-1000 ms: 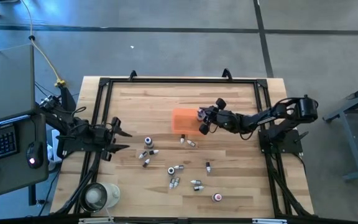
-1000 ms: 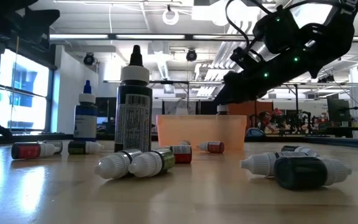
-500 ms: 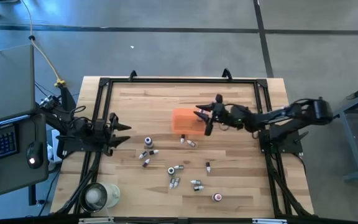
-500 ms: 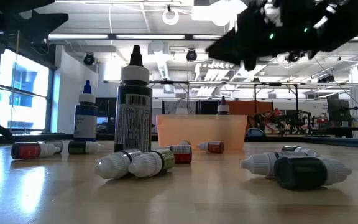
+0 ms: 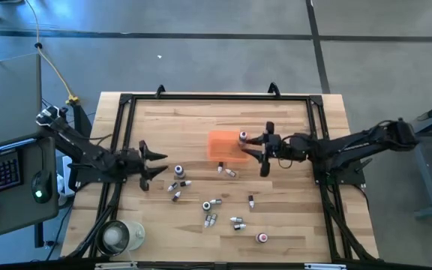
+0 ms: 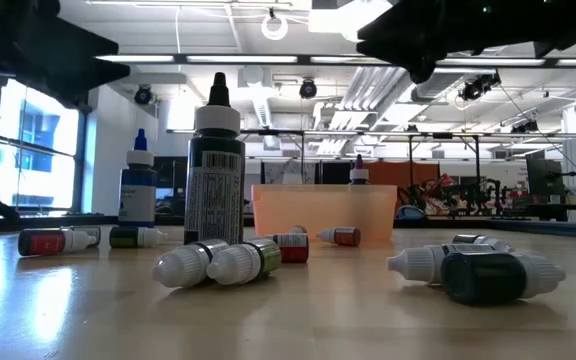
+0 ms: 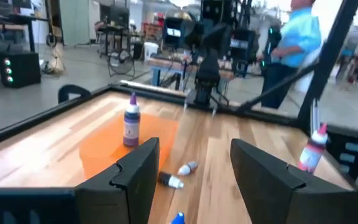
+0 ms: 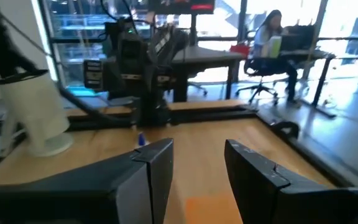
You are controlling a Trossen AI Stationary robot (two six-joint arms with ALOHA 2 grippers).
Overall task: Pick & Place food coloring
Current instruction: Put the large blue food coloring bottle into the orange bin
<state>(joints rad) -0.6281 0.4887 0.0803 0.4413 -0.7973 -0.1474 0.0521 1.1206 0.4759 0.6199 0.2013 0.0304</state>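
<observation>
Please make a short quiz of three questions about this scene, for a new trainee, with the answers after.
1. True or false: a bottle stands upright in the orange tray.
2. The right tool is: A) open, B) shut on a bottle.
3. Which tool is nearer the white cup?

Key: 1 true. 2 A; it hangs by the tray, holding nothing. 3 the left tool, open beside the loose bottles.

We see one bottle standing in the tray mid-table, the other bottles scattered in front, and a cup at the front-left corner.
</observation>
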